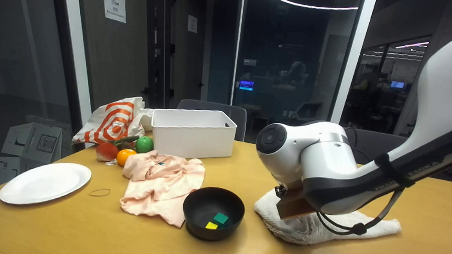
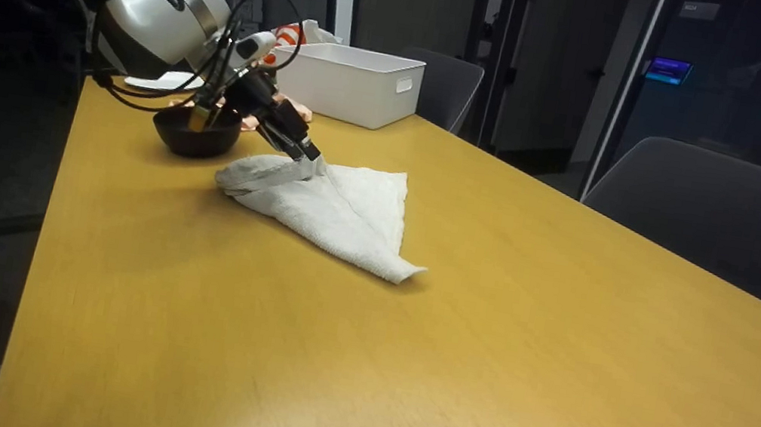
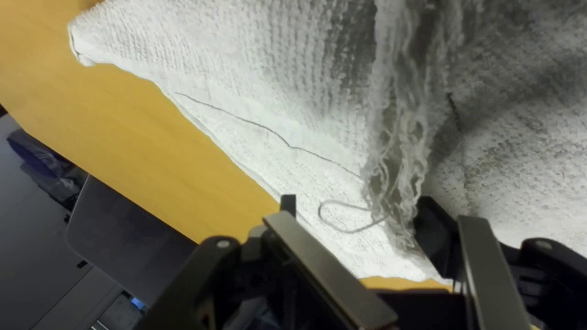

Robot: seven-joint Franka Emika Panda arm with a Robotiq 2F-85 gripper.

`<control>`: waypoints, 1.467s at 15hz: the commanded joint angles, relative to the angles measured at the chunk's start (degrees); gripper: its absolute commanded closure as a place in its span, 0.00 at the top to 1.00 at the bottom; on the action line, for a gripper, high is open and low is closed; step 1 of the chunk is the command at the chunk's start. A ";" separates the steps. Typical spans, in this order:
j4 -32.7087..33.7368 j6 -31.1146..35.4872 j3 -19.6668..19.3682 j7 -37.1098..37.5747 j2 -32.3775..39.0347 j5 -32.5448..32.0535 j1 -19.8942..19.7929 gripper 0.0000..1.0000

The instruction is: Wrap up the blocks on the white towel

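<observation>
White towel point(image 2: 334, 218) is rumpled up right under the hand point(image 3: 360, 217), well in from the bench point(image 2: 476, 381) edge by the chairs point(image 2: 715, 221). Fingers point(image 3: 433, 233) are spread apart, gripping nothing, frayed fold point(image 3: 399, 151) just beside one. Green and yellow blocks point(image 1: 220, 218) are sitting in the black bowl point(image 1: 226, 232).

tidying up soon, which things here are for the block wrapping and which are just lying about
Job: white towel, gripper, perhaps green block and yellow block; any wrapped blocks are hidden

Lying about: black bowl, peach cloth, plate, bin, shopping bag, fruit
</observation>
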 commanded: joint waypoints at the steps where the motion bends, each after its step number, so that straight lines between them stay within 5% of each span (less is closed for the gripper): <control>1: 0.10 0.15 -0.98 -0.20 0.02 0.39 0.78 0.71; 2: 0.10 0.15 -1.05 -0.20 0.02 0.39 0.76 0.93; 6: 4.93 -1.01 -1.72 -0.06 3.42 -0.30 1.58 1.00; 16: 22.28 -2.30 -6.00 -6.31 12.03 7.35 -0.48 1.00; 22: 30.75 0.36 -7.22 -15.07 16.30 19.71 -2.32 1.00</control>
